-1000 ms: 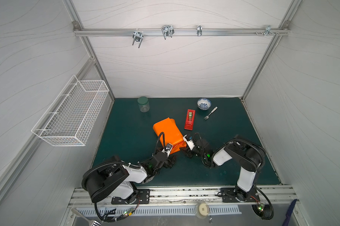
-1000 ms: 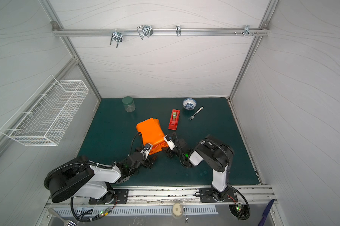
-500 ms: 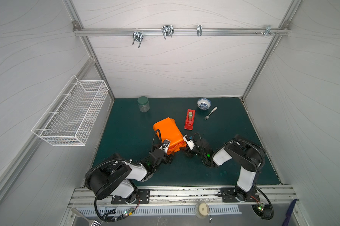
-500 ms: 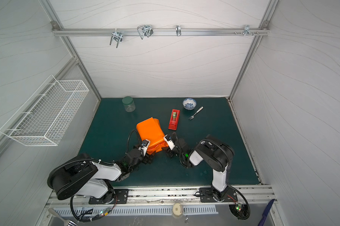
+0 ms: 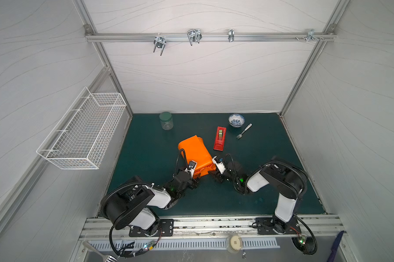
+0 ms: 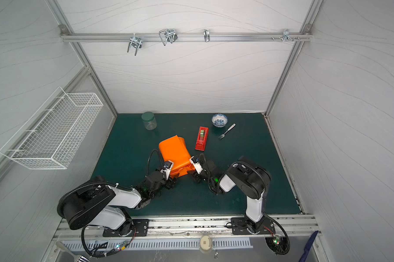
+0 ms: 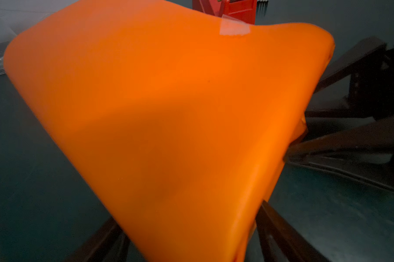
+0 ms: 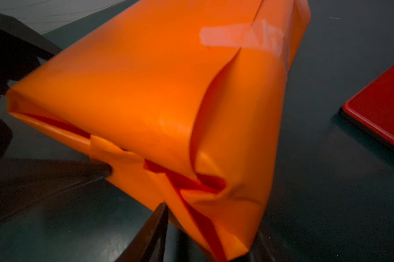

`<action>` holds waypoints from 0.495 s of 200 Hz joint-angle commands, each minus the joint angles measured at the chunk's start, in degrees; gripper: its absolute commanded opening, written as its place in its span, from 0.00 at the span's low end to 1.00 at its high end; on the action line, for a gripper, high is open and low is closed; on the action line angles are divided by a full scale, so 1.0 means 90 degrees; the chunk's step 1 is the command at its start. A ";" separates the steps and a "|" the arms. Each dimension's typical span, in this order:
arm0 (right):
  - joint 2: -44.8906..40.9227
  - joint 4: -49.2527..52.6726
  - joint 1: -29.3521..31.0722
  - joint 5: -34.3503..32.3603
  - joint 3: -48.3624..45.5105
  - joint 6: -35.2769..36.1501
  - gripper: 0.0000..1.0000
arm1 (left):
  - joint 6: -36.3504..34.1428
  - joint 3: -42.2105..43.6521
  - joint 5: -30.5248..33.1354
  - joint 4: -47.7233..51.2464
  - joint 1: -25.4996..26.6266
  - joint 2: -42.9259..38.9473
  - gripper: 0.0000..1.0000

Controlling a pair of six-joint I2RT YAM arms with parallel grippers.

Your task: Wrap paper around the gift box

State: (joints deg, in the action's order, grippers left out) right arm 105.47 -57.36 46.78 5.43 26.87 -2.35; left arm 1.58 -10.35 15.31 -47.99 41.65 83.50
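Now the left hand [image 7: 188, 213] is sliding in, fingers apart, closing on the near end of the paper [image 5: 195, 154]. The right hand [image 8: 136, 188] is pinching the folded flap, so I think that end is getting shut. The box is hiding inside, mid tabletop [image 5: 259, 192], its long side pointing away toward the back wall [image 5: 203, 79], leaning left.

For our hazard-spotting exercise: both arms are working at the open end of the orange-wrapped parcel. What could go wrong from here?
1. At the near end the paper is loosely creased; the right gripper, jaws pinching there, might tear it.
2. One visible strip of tape holds the seam, which gapes below it; pulling could pop it.
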 commanded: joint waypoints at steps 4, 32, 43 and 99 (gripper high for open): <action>-0.0190 -0.0074 -0.0032 0.0001 -0.0093 -0.0037 0.56 | 0.0074 -0.0126 -0.0070 -0.0426 -0.0072 0.0108 0.82; -0.0308 0.0021 -0.0032 -0.0081 -0.0153 -0.0086 0.59 | 0.0124 -0.0100 -0.0138 -0.0469 -0.0143 0.0137 0.77; -0.0353 0.0036 -0.0023 -0.0095 -0.0207 -0.0117 0.59 | 0.0146 -0.0069 -0.0165 -0.0506 -0.0172 0.0143 0.76; -0.0797 0.0081 -0.0245 -0.0030 -0.0604 -0.0567 0.62 | 0.0276 -0.0009 -0.0234 -0.0606 -0.0288 0.0165 0.73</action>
State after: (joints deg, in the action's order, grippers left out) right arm 101.45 -57.25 46.15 4.56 23.03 -4.67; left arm 3.25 -10.31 13.50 -49.78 39.59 84.44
